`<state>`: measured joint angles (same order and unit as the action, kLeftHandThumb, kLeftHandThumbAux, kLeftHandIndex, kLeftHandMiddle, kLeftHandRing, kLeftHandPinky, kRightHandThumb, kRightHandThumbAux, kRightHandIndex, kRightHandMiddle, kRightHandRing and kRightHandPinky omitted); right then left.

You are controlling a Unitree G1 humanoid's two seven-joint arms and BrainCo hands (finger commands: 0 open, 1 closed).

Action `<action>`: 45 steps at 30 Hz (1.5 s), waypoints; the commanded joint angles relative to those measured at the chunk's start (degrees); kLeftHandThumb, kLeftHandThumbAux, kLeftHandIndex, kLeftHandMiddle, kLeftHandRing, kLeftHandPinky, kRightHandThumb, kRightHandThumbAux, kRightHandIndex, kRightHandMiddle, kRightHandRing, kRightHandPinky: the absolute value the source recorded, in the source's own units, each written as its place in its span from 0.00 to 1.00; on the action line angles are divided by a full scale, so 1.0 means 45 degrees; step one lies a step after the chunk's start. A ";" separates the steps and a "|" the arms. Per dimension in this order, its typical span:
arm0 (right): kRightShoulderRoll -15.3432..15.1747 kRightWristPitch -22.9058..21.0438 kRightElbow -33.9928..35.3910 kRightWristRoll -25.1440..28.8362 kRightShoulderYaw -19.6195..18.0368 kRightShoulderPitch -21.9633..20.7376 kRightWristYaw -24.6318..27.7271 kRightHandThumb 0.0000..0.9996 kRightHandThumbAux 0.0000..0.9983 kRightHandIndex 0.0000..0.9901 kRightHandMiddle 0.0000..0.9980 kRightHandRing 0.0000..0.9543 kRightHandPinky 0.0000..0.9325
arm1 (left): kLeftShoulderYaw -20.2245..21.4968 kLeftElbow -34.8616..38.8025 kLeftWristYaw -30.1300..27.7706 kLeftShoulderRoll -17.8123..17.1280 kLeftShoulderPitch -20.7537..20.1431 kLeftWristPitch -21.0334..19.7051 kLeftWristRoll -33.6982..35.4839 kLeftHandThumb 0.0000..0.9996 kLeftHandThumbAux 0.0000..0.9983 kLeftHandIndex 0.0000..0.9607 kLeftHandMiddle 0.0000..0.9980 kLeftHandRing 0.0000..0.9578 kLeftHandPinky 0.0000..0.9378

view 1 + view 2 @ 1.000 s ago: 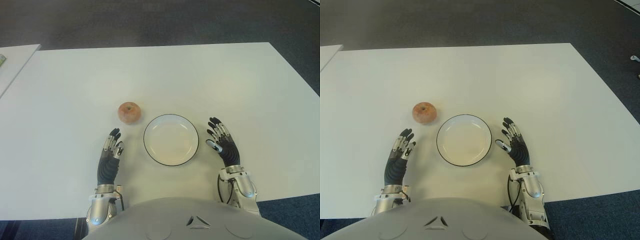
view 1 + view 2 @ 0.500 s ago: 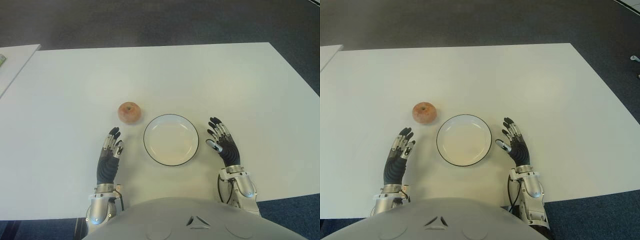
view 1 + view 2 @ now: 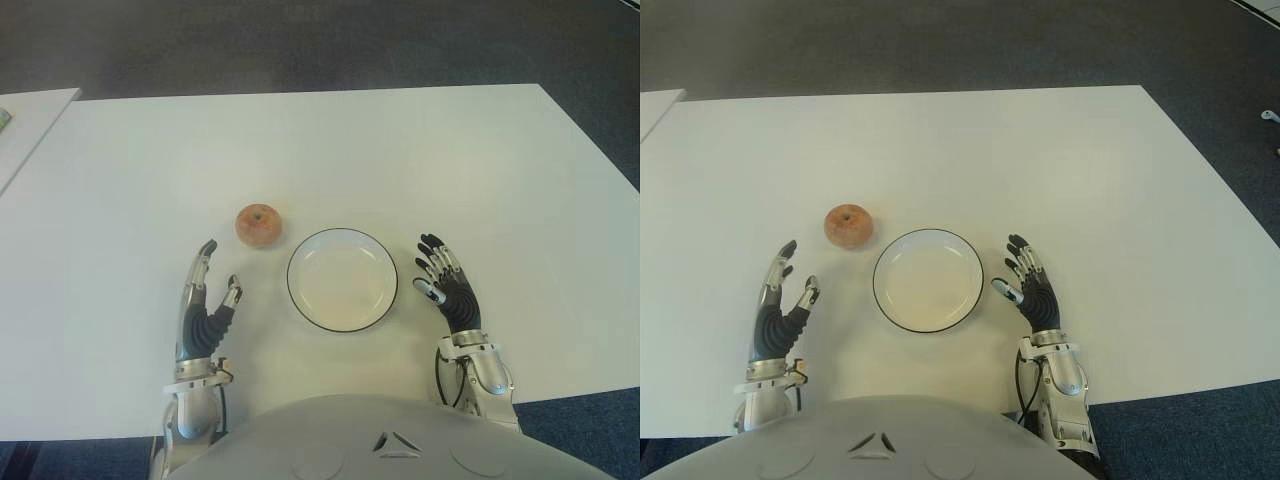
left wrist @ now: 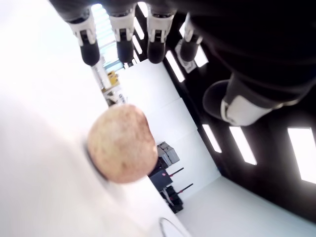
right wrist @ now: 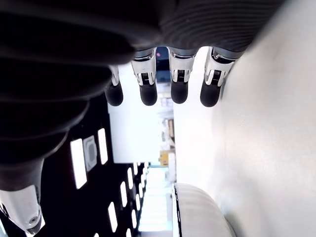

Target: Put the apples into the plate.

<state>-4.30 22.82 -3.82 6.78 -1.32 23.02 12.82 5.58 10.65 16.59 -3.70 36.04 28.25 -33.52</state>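
Apple [image 3: 259, 225]: set on the white table [image 3: 480, 170], just left of the plate [image 3: 342, 279], untouched.
Left hand [image 3: 201, 311]: turned on edge, fingers extended and apart, nothing held, near the apple.
Right hand [image 3: 448, 290]: fingers spread, nothing held, seen right of the plate.

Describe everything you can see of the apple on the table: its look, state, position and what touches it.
The apple is round, reddish-orange with paler yellowish speckling and a small dark stem dimple on top. It looks whole and sits upright on the white table, just left of the empty, dark-rimmed white plate, apart from it. Only the table touches it. The left hand, open, shows nearer the robot and clear of it; the right hand, open, shows right of the plate.
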 commanded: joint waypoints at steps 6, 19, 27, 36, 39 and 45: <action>0.0059 -0.0653 -0.1345 -0.0262 0.0078 -0.0066 -0.0189 0.11 0.61 0.00 0.00 0.00 0.00 | 0.1033 0.2490 -0.2461 -0.3180 -0.3193 -0.2923 -0.3143 0.27 0.41 0.02 0.00 0.00 0.00; 0.0286 -0.0625 -0.1642 -0.0099 0.0050 -0.0167 -0.0201 0.13 0.62 0.00 0.00 0.00 0.00 | -0.0094 0.2608 -0.5531 -0.5264 -0.5853 -0.5026 -0.4741 0.32 0.28 0.05 0.00 0.00 0.00; 0.0289 -0.0291 -0.1764 -0.0124 0.0019 -0.0093 -0.0161 0.12 0.63 0.00 0.00 0.00 0.00 | -0.1404 0.0401 -0.5277 -0.6523 -0.7344 -0.4674 -0.5738 0.32 0.22 0.02 0.00 0.00 0.00; 0.0273 -0.0088 -0.1857 -0.0122 0.0001 -0.0058 -0.0154 0.11 0.63 0.00 0.00 0.00 0.00 | -0.2487 -0.0945 -0.5103 -0.7542 -0.8387 -0.4332 -0.6189 0.28 0.19 0.00 0.00 0.00 0.00; 0.0286 -0.0033 -0.1849 -0.0134 0.0003 -0.0014 -0.0181 0.10 0.62 0.00 0.00 0.00 0.00 | -0.2835 -0.1267 -0.5222 -0.7824 -0.8663 -0.4174 -0.6193 0.27 0.19 0.00 0.00 0.00 0.00; 0.0287 -0.0012 -0.1798 -0.0136 0.0003 0.0071 -0.0190 0.09 0.61 0.00 0.00 0.00 0.00 | -0.3307 -0.1581 -0.5341 -0.8078 -0.8993 -0.3974 -0.5902 0.27 0.19 0.00 0.00 0.00 0.00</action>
<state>-3.44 25.45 -7.99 6.15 -1.40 20.16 12.21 -7.84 4.72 -6.48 -39.29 -3.86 9.73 -60.43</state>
